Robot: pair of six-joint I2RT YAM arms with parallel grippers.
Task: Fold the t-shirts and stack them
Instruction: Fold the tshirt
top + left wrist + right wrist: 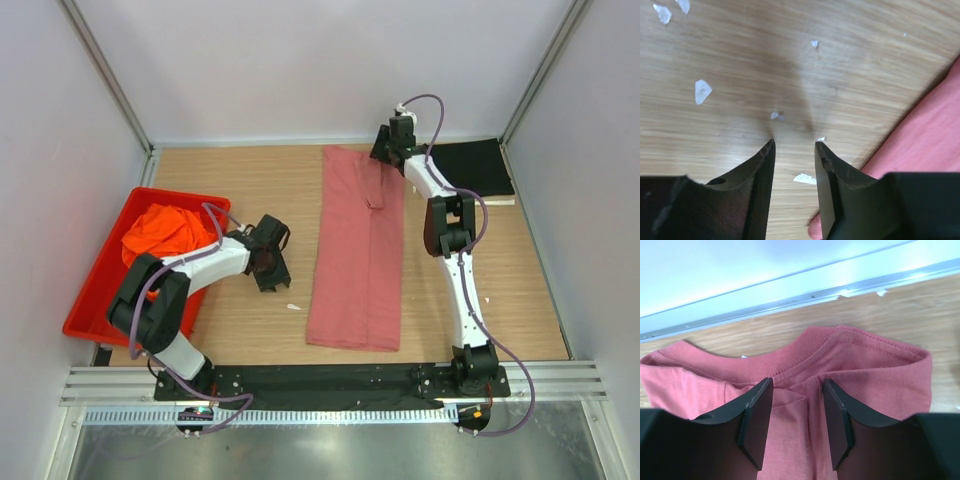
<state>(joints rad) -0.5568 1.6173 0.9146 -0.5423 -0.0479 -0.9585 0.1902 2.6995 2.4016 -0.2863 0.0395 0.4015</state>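
- Found right gripper (797, 390) at the collar of rose shirt (865, 375), fingers spread, cloth showing between them but not pinched.
- Found left gripper (795, 145) low over bare table (740, 60), fingers likewise apart and holding nothing, with the rose edge just beside.
- Saw rose shirt laid as a long narrow strip down mid-table, already folded lengthwise, collar far and hem near.
- Saw orange shirt (165, 232) heaped in tray (90, 300) at left, and black shirt (475, 168) flat at the far right corner.
- Judged the step in hand to be the crosswise fold, collar end toward hem.
- Judged it best to close on every layer at the collar, not the rib alone.
- Thought to lift only enough to clear, then carry straight along the strip so the edges land flush.
- Reckoned left could pin the middle as a crease line.
- Feared a one-layer pinch would peel the strip open.
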